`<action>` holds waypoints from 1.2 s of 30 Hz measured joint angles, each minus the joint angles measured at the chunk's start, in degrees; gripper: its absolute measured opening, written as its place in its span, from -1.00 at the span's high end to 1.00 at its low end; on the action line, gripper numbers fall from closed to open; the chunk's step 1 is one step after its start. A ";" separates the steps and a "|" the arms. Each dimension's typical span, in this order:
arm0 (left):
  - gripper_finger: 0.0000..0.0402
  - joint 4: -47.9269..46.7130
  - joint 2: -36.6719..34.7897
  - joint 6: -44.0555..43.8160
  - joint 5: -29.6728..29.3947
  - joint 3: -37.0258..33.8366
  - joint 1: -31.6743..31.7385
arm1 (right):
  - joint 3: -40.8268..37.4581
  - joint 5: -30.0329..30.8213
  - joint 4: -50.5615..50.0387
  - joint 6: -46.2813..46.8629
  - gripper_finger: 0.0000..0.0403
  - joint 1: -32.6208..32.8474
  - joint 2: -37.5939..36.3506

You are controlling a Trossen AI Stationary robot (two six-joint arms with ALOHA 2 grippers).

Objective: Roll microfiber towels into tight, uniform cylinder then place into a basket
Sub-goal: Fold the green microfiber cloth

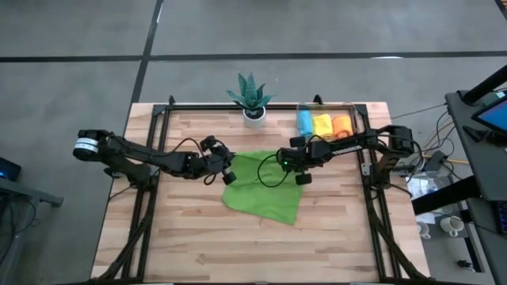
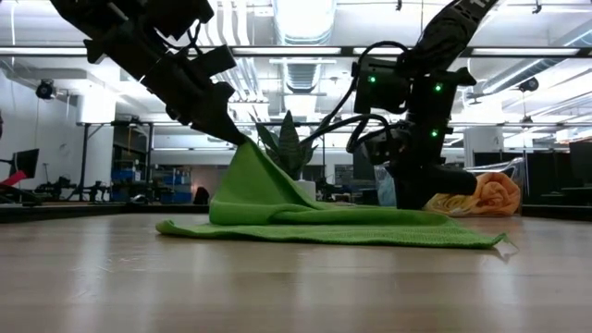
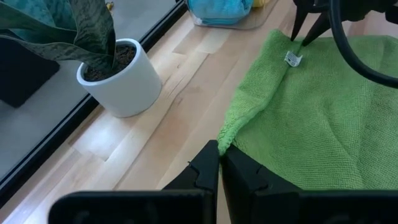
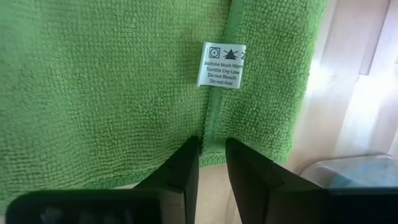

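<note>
The green towel (image 1: 265, 188) lies mid-table, mostly flat, with its far left corner raised off the wood. The left gripper (image 3: 219, 163) is closed on that raised corner, just beside the white plant pot (image 3: 121, 81). The right gripper (image 4: 211, 155) sits at the towel's far right corner by the care label (image 4: 222, 65); its fingers are nearly together astride the hem, though whether they actually pinch it is not clear. Three rolls, blue, yellow and orange, already rest in the basket (image 1: 356, 115) at the far right. Judged step: preparing the far edge for rolling. The next move calls for both corners turning over evenly, keeping the first fold tight and straight.
</note>
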 joint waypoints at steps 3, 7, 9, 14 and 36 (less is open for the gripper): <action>1.00 0.00 0.00 0.01 0.00 0.00 0.00 | 0.00 -0.01 -0.05 -0.21 0.67 0.02 0.04; 1.00 0.00 0.00 0.01 0.00 0.00 0.00 | -0.02 0.00 -0.16 -0.31 0.84 0.00 0.09; 1.00 0.00 0.00 0.01 0.00 0.00 0.00 | -0.02 0.00 -0.37 -0.22 0.93 0.00 0.09; 1.00 -0.01 0.00 0.49 -0.02 0.00 0.00 | -0.04 0.44 -0.59 0.66 0.96 0.02 0.06; 1.00 1.00 -5.46 2.96 -1.16 0.31 -0.07 | 0.66 0.34 -5.73 8.84 0.96 2.34 -23.71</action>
